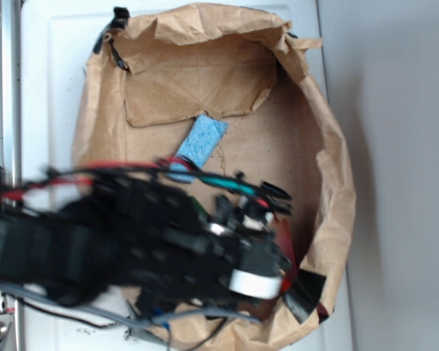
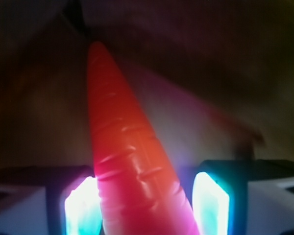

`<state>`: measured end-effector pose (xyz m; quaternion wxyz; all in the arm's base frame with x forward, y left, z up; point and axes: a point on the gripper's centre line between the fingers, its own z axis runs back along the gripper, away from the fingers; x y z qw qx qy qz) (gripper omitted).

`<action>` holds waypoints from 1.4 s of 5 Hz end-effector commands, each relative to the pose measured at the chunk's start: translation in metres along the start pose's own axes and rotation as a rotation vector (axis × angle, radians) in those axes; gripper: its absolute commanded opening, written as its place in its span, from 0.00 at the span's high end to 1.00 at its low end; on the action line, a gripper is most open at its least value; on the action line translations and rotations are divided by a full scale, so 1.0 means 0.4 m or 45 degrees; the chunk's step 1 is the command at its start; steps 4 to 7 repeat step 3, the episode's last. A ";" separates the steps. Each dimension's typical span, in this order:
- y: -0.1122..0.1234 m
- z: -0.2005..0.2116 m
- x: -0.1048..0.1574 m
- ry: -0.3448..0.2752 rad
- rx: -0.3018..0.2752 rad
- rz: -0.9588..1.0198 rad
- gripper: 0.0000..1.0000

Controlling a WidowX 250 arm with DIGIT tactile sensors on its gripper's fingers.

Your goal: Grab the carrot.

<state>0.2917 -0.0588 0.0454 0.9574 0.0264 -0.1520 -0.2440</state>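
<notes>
The carrot (image 2: 125, 147) fills the wrist view, a glossy orange-red tapered body with its narrow tip pointing away from me. My gripper (image 2: 147, 208) has it between the two glowing finger pads (image 2: 83, 208), which press against its thick end on both sides. In the exterior view the blurred black arm and gripper (image 1: 274, 252) reach into the lower right of the brown paper bag (image 1: 329, 168). There the arm hides the carrot.
A flat light-blue sponge (image 1: 197, 146) lies on the bag's floor, above and left of the gripper. The bag's crumpled walls rise all round. A white surface (image 1: 51, 88) lies under the bag, with a metal rail at the far left.
</notes>
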 end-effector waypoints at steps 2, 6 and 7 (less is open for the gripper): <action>0.105 0.225 -0.017 0.035 0.074 0.288 1.00; 0.110 0.282 -0.014 0.144 0.171 0.349 1.00; 0.110 0.282 -0.014 0.144 0.171 0.349 1.00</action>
